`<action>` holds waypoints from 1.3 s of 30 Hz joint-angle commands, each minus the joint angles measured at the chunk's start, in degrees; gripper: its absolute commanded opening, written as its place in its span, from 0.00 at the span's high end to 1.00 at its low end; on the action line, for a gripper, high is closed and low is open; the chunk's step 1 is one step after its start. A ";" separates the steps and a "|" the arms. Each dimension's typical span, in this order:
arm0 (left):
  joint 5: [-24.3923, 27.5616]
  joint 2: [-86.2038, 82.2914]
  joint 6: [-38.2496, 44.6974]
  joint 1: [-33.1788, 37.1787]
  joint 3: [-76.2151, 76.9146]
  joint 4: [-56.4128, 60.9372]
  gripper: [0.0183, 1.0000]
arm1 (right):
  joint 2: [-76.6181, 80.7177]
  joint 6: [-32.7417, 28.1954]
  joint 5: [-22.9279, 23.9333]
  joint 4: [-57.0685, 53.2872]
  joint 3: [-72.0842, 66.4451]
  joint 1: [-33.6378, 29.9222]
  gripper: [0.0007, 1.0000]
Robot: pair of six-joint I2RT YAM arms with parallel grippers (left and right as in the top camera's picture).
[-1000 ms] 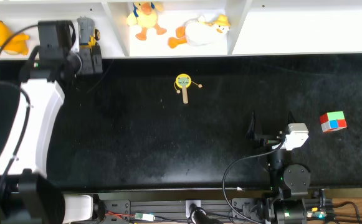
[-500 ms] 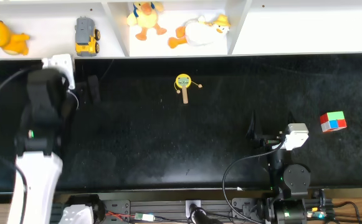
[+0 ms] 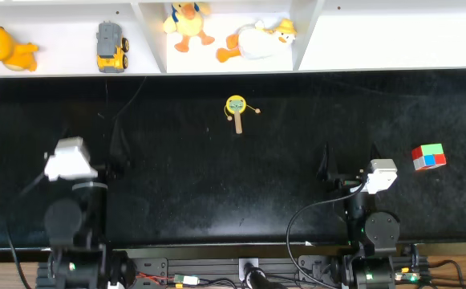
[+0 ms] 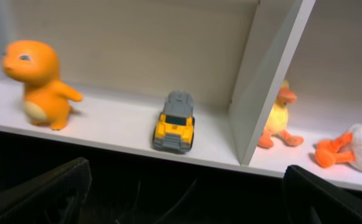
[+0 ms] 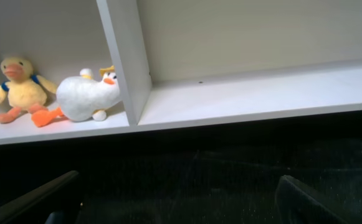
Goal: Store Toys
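Note:
A yellow and grey toy truck (image 3: pixel 110 46) (image 4: pixel 175 122) stands in the left compartment of the white shelf (image 3: pixel 377 48), beside an orange figure (image 3: pixel 6 46) (image 4: pixel 40 84). A yellow duck plush (image 3: pixel 186 24) (image 5: pixel 17 88) and a white duck plush (image 3: pixel 257 40) (image 5: pixel 87 96) lie in the middle compartment. A small rattle drum (image 3: pixel 237 108) lies on the black table, and a coloured cube (image 3: pixel 428 156) sits at the right. My left gripper (image 3: pixel 91 138) (image 4: pixel 181 205) is open and empty, well back from the shelf. My right gripper (image 3: pixel 349 160) (image 5: pixel 174 205) is open about midway between the shelf and the front edge.
The shelf's right compartment (image 5: pixel 261 87) holds nothing. White dividers (image 4: pixel 265 81) (image 5: pixel 124 62) separate the compartments. The black mat (image 3: pixel 216 185) lies bare between the two grippers but for the rattle drum.
My left arm has drawn back from the left compartment toward the table's front, leaving the truck standing on the shelf. The right arm has not moved.

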 commanded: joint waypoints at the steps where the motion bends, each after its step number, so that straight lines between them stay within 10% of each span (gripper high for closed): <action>1: -2.93 -12.50 1.84 -0.15 -5.68 -2.21 0.00 | -0.42 0.02 -0.33 0.28 -0.76 -0.35 0.00; 39: 4.42 -18.73 4.15 -1.01 -11.87 -12.79 0.00 | -0.42 0.02 -0.33 0.28 -0.76 -0.35 0.01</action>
